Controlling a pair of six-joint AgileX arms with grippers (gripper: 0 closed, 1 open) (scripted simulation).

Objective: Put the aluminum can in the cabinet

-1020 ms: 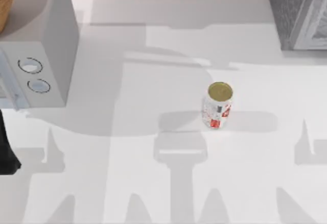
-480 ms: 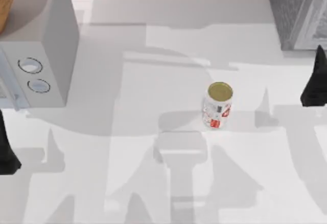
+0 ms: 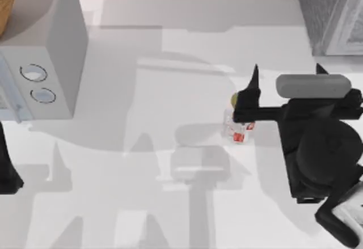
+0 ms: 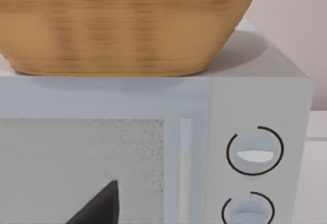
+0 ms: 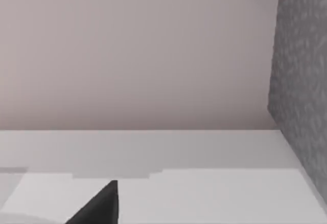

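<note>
**Black right arm over the can, cabinet at the far right corner**

Black and bulky, the right arm reaches in from the right side of the bench [image 3: 170, 215] in the top view. Its right gripper [image 3: 249, 98] is over the aluminum can [image 3: 236, 130] and hides most of it — only a bit of the gold top and the lower part of the white body with red marks can be seen. The can stands upright on the bench, a little right of the middle. One pointed fingertip [image 3: 256, 72] rises just beyond the can. I cannot tell if the jaws are spread or closed, and I cannot tell if they touch the can.

The cabinet [image 3: 323, 16] is at the far right corner of the bench, with dark grey speckled side and a paler framed front. It is well apart from the can. In the right wrist view the speckled side of the cabinet [image 5: 301, 81] stands beside the pale wall, with the white bench [image 5: 204, 152] below, and one dark fingertip [image 5: 99, 206] of the right gripper is seen.

At the far left stands a smooth pale grey box [image 3: 51, 50] with two round knobs [image 3: 34, 73], and a woven basket [image 3: 7, 5] is on top of it. The left arm is parked at the left edge of the bench — only a dark part [image 3: 7, 169] of it is visible, so the state of its jaws I cannot tell. The left wrist view looks at the front of the pale box [image 4: 255, 106], its two knobs [image 4: 254, 153] and the basket [image 4: 127, 25] above.
</note>
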